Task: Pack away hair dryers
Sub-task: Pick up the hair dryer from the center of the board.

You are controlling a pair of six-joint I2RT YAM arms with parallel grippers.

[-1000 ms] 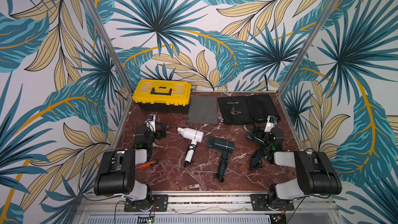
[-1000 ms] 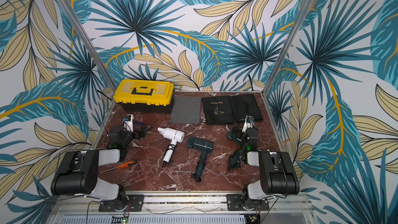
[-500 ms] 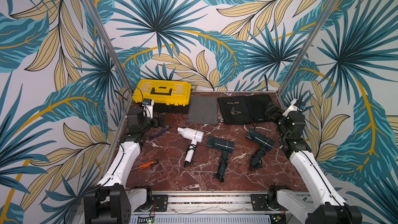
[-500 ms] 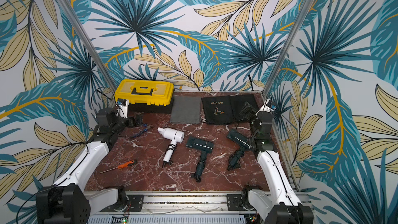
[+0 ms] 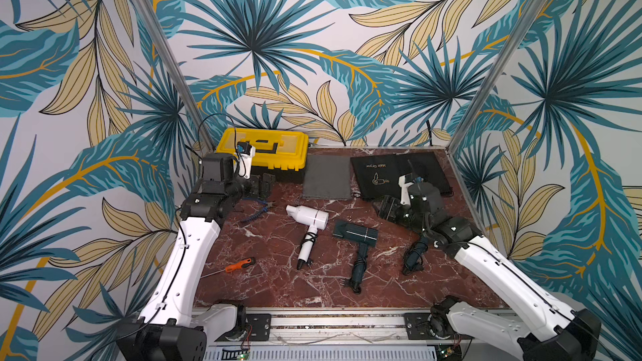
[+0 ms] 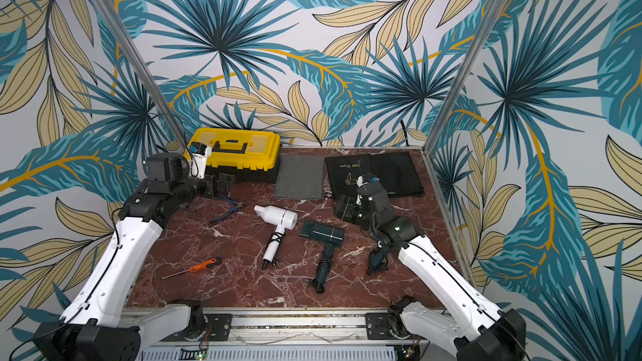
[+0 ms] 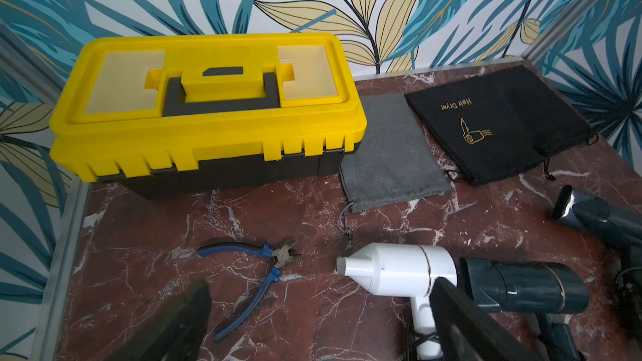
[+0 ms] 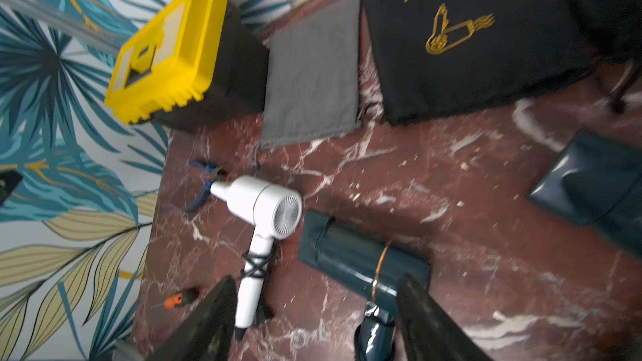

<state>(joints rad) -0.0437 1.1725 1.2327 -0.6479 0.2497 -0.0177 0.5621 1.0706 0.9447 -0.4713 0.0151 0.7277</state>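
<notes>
Left arm reaches forward; left gripper (image 5: 262, 184) level, jaws wide, empty, pliers (image 5: 257, 208) just ahead on the bench (image 5: 278, 283). Right arm extended high; right gripper (image 5: 385, 208) jaws apart, empty, black hair dryer (image 5: 415, 253) behind it.

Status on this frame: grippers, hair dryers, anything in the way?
Open and empty: left gripper, right gripper. On table, unpacked: white hair dryer, dark teal hair dryer, black hair dryer. Black one partly under right arm.
</notes>
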